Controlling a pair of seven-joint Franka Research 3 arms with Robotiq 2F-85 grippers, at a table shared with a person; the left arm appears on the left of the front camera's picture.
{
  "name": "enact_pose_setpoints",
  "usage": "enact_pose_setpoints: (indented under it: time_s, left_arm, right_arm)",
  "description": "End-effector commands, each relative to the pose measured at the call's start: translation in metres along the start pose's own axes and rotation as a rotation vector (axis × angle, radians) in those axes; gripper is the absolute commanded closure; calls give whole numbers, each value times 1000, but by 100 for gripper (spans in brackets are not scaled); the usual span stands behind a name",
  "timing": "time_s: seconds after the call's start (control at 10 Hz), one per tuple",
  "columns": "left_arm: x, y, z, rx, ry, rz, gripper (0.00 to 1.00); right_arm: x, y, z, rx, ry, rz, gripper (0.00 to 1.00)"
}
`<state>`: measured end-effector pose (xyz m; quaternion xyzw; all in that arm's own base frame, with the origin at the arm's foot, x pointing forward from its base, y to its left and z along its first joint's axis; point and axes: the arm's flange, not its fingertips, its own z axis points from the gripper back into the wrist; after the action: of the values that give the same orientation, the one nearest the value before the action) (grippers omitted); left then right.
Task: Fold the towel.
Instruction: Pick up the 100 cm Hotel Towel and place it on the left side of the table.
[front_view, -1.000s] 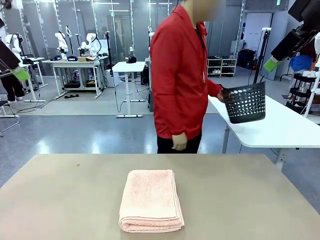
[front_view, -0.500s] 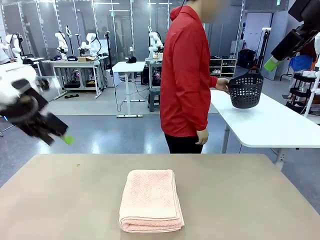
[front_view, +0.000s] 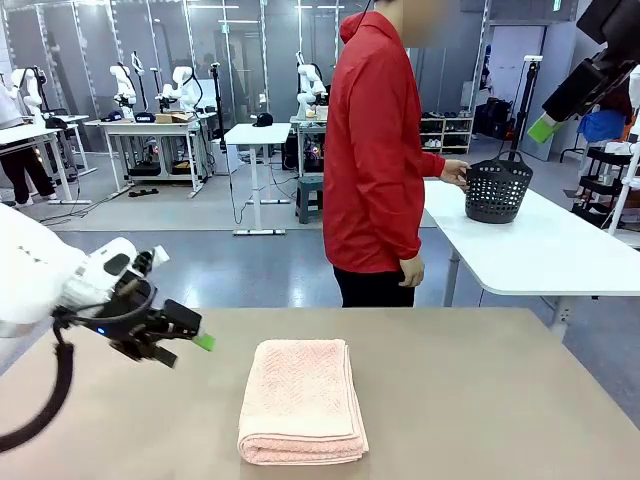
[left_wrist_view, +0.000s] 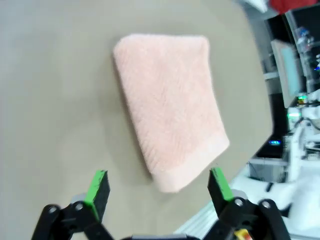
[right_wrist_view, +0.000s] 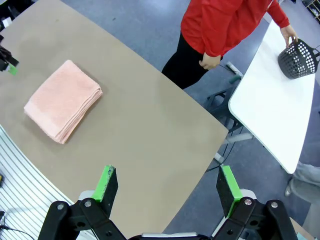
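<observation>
Left of towel (front_view: 302, 400): L claw (front_view: 190, 344) now lower, closer.

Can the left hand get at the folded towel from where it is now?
Probably yes. The left hand hangs open just beside the towel, which lies alone on the table with nothing between them; the person is turned to the basket.
</observation>
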<state>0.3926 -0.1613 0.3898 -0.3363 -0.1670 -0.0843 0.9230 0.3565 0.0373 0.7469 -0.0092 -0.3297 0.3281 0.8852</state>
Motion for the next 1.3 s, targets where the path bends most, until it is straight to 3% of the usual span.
enact_pose_setpoints:
  time_s: [0.0, 0.3, 0.7, 1.0, 1.1, 1.2]
  left_arm:
    - [10, 15, -53, -121, -45, 17, 0]
    - [5, 26, -109, -151, -73, 81, 0]
    - [2, 32, -141, -199, -59, 136, 0]
    - [-1, 33, -146, -221, -34, 169, 86]
    - [-1, 35, -147, -209, -22, 179, 100]
    - [0, 36, -146, -204, -18, 187, 76]
  right_arm:
    - [-1, -1, 0, -2, 0, 9, 0]
    - [-1, -1, 0, -2, 0, 9, 0]
    - [-1, -1, 0, -2, 0, 9, 0]
    - [-1, -1, 0, -2, 0, 9, 0]
    - [-1, -1, 0, -2, 0, 9, 0]
    - [-1, -1, 0, -2, 0, 9, 0]
